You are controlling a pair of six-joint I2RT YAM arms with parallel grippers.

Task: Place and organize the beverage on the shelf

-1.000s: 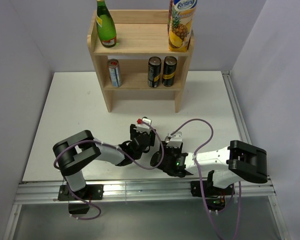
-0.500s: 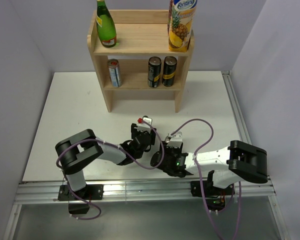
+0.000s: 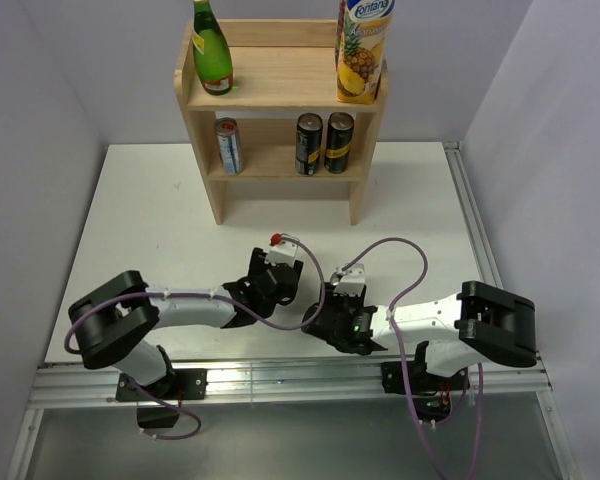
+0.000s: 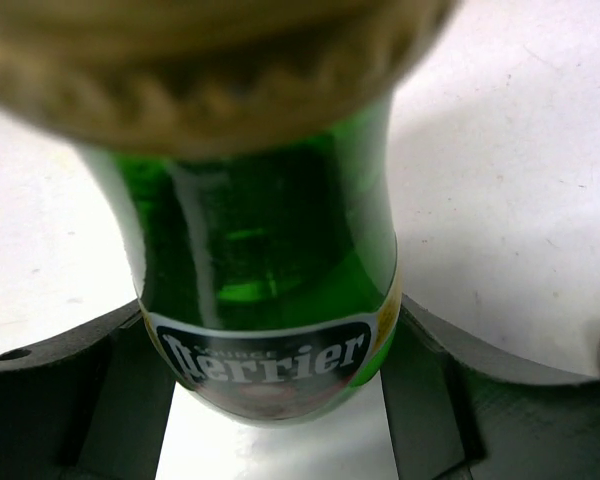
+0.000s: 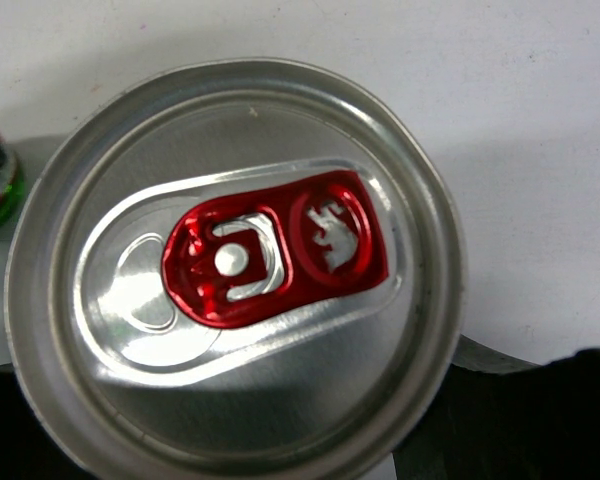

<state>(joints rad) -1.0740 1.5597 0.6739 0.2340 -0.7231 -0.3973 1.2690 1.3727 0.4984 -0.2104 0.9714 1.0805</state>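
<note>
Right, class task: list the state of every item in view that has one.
Perrier bottle: upright, capped, gripped by left gripper.
Red-tab can: sealed, upright, gripped by right gripper.
Green bottle: upright, shelf top, left.
Juice carton: upright, top right.
Three cans: upright, lower tier.

Shelf behind, two drinks before it.
Top board: bottle left, carton right; lower board: three cans. Front bottle sits just left of front can.
</note>
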